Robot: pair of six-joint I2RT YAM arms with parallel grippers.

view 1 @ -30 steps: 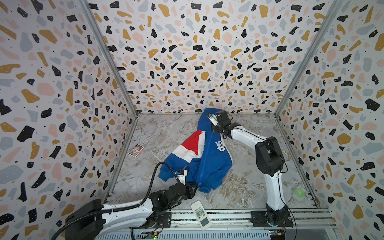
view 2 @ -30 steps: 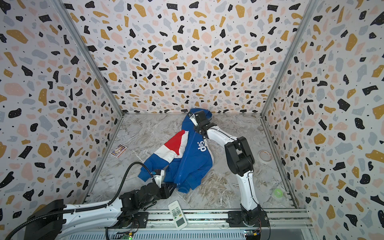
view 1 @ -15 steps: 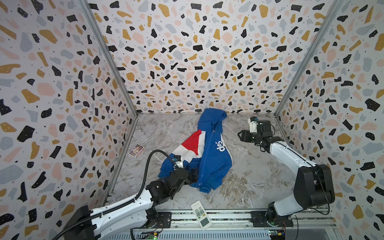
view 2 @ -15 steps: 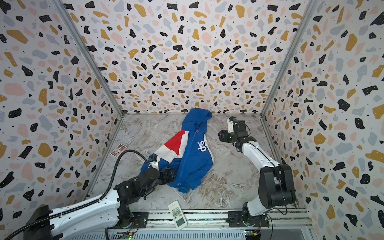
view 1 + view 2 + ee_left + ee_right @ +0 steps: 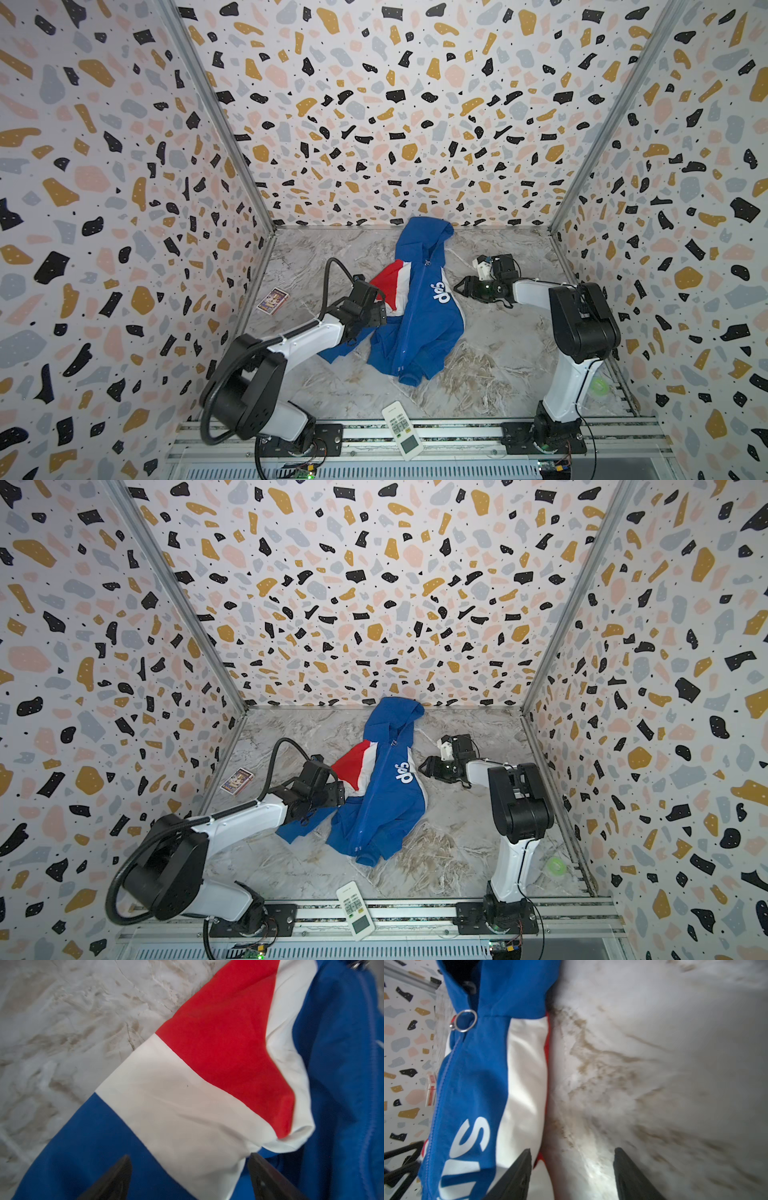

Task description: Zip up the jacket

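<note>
Jacket (image 5: 419,324) is lying mid-table in both top views, a bit crumpled, hood toward the back wall and hem toward the front rail. It's blue with a red-and-white band and white letters on the chest. The table (image 5: 503,374) has a marble look. The left claw (image 5: 379,312) sits at the sleeve side, over the red-and-white patch. The right claw (image 5: 457,286) is just beside the opposite edge, near the letters. Other stuff lying around: a small card box (image 5: 273,300) by the left wall, a white remote (image 5: 402,430) half on the front rail, and something small and green (image 5: 598,386) by the right wall (can't make out what it is).

Left wrist camera: the left claw (image 5: 189,1158) has its dark fingers (image 5: 122,1172) spread wide. The sleeve's white and blue cloth lies under them, and nothing is pinched.

Right wrist camera: the right claw (image 5: 573,1150) is parted too, with bare table in the gap. One finger lines up with the jacket's (image 5: 477,1084) white edge, but I can't tell if it touches. The zipper (image 5: 439,1088) looks closed and runs up to a metal ring pull (image 5: 465,1020) just under the hood.
</note>
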